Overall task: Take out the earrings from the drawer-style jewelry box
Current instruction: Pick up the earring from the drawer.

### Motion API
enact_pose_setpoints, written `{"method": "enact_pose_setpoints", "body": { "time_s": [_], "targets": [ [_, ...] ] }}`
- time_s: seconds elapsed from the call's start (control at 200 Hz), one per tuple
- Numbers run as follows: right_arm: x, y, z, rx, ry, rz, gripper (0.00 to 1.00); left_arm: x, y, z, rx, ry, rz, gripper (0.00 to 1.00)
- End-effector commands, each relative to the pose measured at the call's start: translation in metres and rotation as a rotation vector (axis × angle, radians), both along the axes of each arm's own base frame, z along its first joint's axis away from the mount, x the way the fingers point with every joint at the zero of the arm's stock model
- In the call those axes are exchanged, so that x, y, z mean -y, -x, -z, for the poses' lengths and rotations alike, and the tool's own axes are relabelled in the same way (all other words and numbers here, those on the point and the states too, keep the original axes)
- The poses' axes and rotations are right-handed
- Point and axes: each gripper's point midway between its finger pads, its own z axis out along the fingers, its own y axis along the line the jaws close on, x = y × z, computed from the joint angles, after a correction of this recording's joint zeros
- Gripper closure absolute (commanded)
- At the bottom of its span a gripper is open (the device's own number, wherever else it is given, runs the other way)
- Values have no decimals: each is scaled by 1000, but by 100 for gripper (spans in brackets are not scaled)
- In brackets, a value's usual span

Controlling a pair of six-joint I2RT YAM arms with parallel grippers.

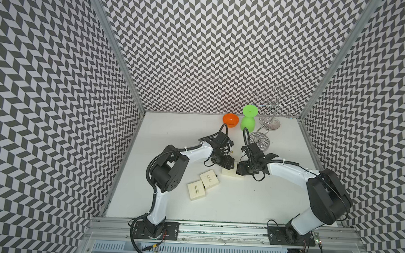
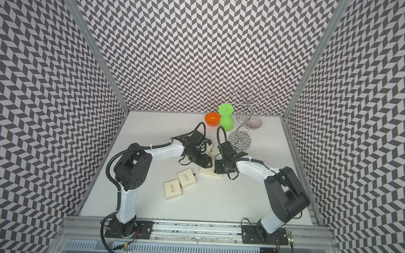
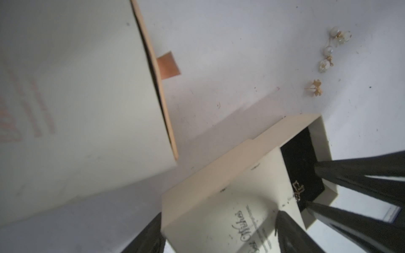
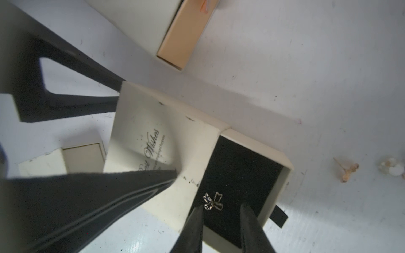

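Right pincer [image 4: 222, 206] hangs unclenched over the bow earring [image 4: 213, 201] in the drawer [image 4: 283, 175]; we should straddle it squarely, dip to the black lining [image 4: 241, 166], then close gently.

The cream jewelry box [image 4: 157, 131], with "Best Wishes" in script on its sleeve, is lying flat with its drawer [image 4: 282, 173] standing pulled partway out, showing a black lining [image 4: 241, 166] and a black pull tab [image 4: 278, 215] at its front. A silvery bow-shaped earring [image 4: 212, 201] is resting on the lining, just beside the sleeve's mouth. Past the drawer's front, apart from the box, a gold stud earring [image 4: 348, 170] and two pearl earrings [image 3: 328, 50] are lying loose, near each other.
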Motion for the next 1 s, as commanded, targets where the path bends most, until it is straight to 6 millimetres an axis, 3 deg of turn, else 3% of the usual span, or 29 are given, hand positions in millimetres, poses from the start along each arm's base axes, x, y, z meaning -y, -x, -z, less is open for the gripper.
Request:
{"method": "enact_pose_setpoints", "body": {
  "time_s": [0.0, 0.551, 0.766, 0.991],
  "targets": [
    [-3, -10, -3, 36, 19, -8, 69, -10, 2, 16, 3, -65, -8, 22],
    [-23, -14, 5, 41, 78, -59, 68, -10, 1, 17, 3, -67, -7, 22],
    [-32, -3, 14, 3, 95, -93, 68, -10, 1, 17, 1, -68, -8, 21],
    [-37, 9, 21, -37, 70, -103, 79, -11, 0, 19, -6, -69, -9, 22]
  ]
}}
